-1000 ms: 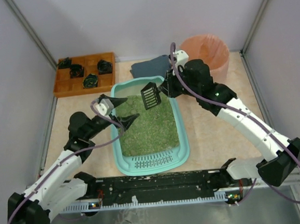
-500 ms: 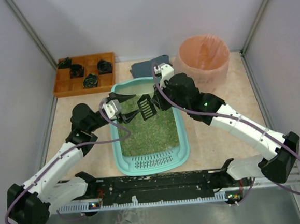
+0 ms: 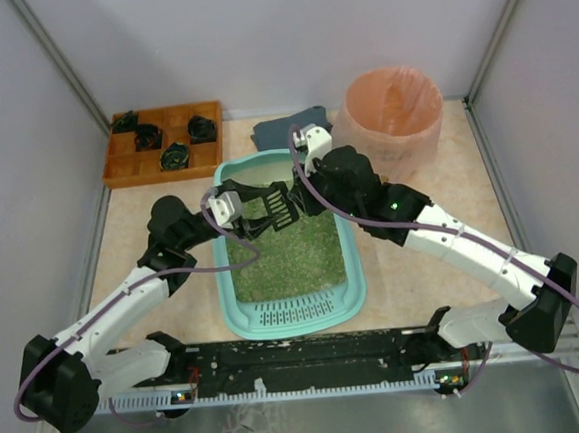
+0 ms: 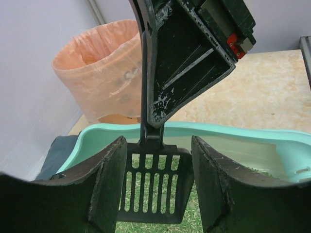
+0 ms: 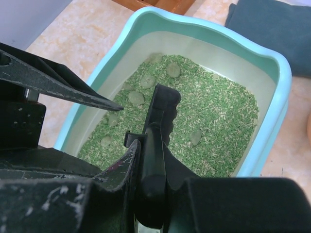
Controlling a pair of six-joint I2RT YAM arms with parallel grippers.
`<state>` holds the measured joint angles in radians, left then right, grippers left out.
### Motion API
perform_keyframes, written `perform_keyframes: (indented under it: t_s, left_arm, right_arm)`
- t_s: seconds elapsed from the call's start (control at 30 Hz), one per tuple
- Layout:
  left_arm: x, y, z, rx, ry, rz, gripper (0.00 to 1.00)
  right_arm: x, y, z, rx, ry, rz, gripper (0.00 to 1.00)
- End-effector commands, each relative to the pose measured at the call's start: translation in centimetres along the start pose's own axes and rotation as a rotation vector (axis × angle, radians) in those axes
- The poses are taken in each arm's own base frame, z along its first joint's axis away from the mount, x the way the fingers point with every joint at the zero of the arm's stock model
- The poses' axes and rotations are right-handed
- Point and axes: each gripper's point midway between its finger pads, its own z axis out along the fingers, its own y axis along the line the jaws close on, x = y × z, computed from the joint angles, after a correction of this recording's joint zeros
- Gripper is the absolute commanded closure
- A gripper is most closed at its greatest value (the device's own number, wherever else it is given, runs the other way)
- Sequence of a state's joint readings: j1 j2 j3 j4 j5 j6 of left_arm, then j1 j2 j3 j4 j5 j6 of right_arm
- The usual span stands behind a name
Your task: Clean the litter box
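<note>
Top external: fixed above and behind the arm bases, looking down over the whole beige table [image 3: 405, 288]. Left wrist: low, close, facing the round pink-bag-lined bin [image 4: 104, 73]. Right wrist: close, angled steeply down. All three share the light teal rectangular plastic litter box [image 5: 279, 82] — and the black slotted plastic scoop [image 4: 155, 187].

Left gripper [image 3: 266, 206], right gripper [image 3: 306, 197] and scoop [image 3: 283, 208] crowd the litter box's [image 3: 355, 271] far end; its near half lies open. Cloth [image 3: 283, 130] and bin [image 3: 394, 118] stand close behind; open table [image 3: 424, 266] on both sides
</note>
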<state>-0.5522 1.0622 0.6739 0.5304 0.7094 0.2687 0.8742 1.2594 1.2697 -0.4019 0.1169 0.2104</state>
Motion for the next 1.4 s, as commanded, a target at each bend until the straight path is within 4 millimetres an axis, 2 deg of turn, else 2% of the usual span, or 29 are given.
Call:
perform_keyframes:
  t_s: [0.0,0.2,0.27,0.43,0.67,0.73,0.83,0.9,1.1,1.13,1.2,1.37]
  left_arm:
    - [-0.6,-1.0,0.4,0.037,-0.032,-0.004,0.39]
    - [0.1,-0.8,0.4,0.011,-0.006,0.006,0.43]
    - [0.3,-0.7,0.4,0.006,0.008,0.008,0.48]
    - [0.6,-0.6,0.5,0.011,0.03,0.015,0.68]
    - [0.8,-0.4,0.5,0.005,0.041,0.019,0.73]
    - [0.8,-0.3,0.6,0.0,0.043,0.02,0.78]
    - [0.8,-0.1,0.5,-0.01,0.047,0.025,0.91]
    - [0.8,0.1,0.5,-0.02,0.05,0.033,1.0]
    - [0.4,0.1,0.2,-0.024,0.038,0.047,1.0]
    - [0.4,0.0,0.2,-0.023,0.038,0.047,1.0]
    - [0.4,0.0,0.2,-0.024,0.038,0.048,1.0]
    - [0.2,0.0,0.1,-0.026,0.035,0.053,1.0]
  right_arm:
    - [-3.5,1.9,-0.6,-0.038,-0.104,0.003,1.0]
    - [-4.1,2.8,-1.0,-0.062,-0.121,0.005,1.0]
    - [-4.3,3.1,-1.1,-0.072,-0.121,0.006,1.0]
    - [-4.4,3.6,-1.3,-0.097,-0.119,0.007,1.0]
    - [-4.7,4.0,-1.6,-0.109,-0.127,0.012,1.0]
    - [-4.7,4.1,-1.7,-0.114,-0.126,0.013,1.0]
    - [-4.8,3.9,-1.7,-0.101,-0.131,0.03,0.99]
    - [-5.1,3.7,-1.7,-0.09,-0.15,0.04,0.96]
    - [-4.7,4.1,-1.1,-0.108,-0.141,0.052,0.85]
    - [-4.6,4.1,-1.0,-0.109,-0.138,0.057,0.75]
    - [-4.5,4.2,-0.7,-0.107,-0.134,0.065,0.66]
    - [-4.4,3.8,-0.4,-0.082,-0.147,0.1,0.62]
